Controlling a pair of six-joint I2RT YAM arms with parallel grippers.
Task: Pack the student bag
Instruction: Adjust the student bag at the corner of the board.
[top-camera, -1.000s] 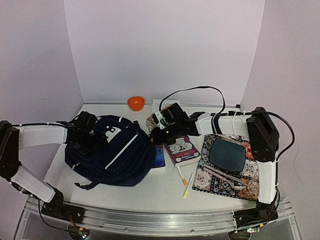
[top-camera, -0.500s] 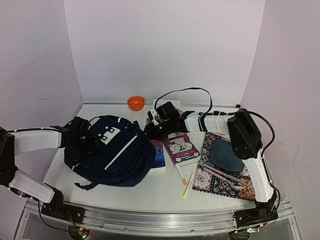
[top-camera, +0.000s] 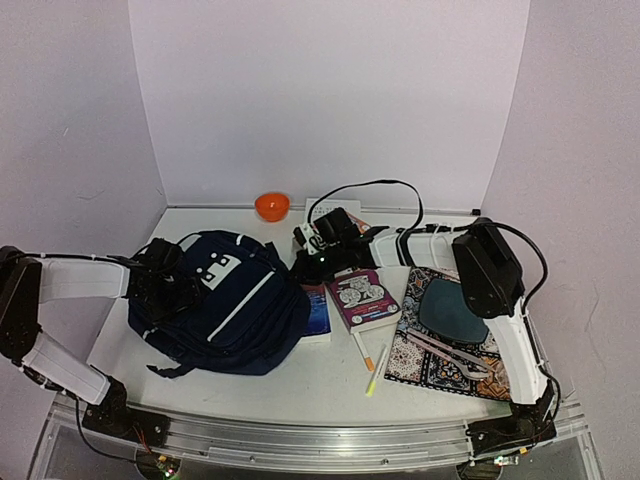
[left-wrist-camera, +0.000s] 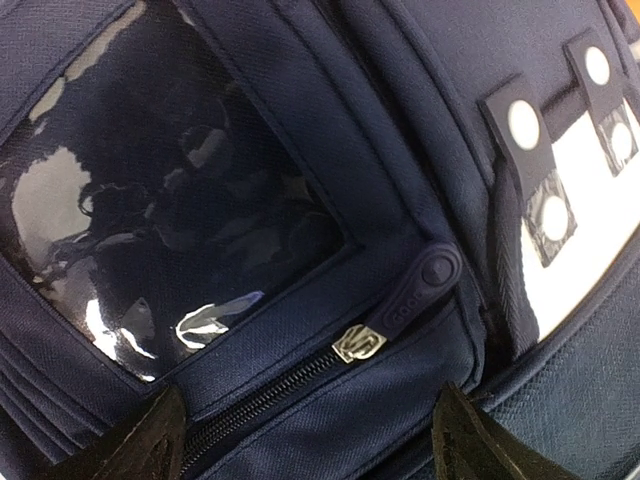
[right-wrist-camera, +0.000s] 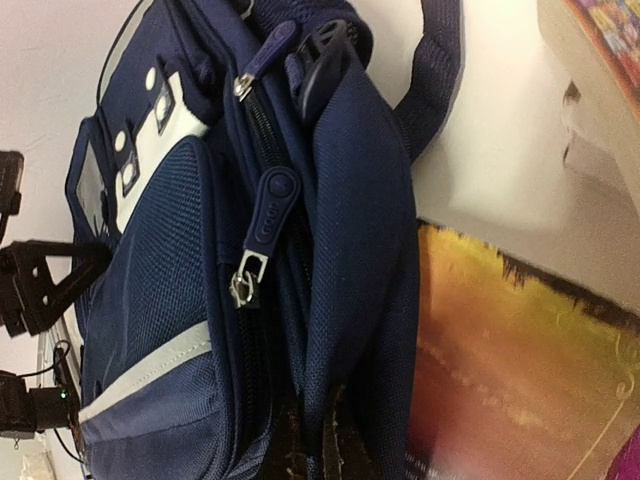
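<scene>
Pinching limp, soft bag (top-camera: 225, 300) fabric in closed right gripper (top-camera: 318, 262). Hovering left gripper (left-wrist-camera: 308, 420) wide over zip pull (left-wrist-camera: 400, 305), likely the best grip.

Right fingers (top-camera: 308, 264) have closed against the student bag (top-camera: 230, 305)
</scene>
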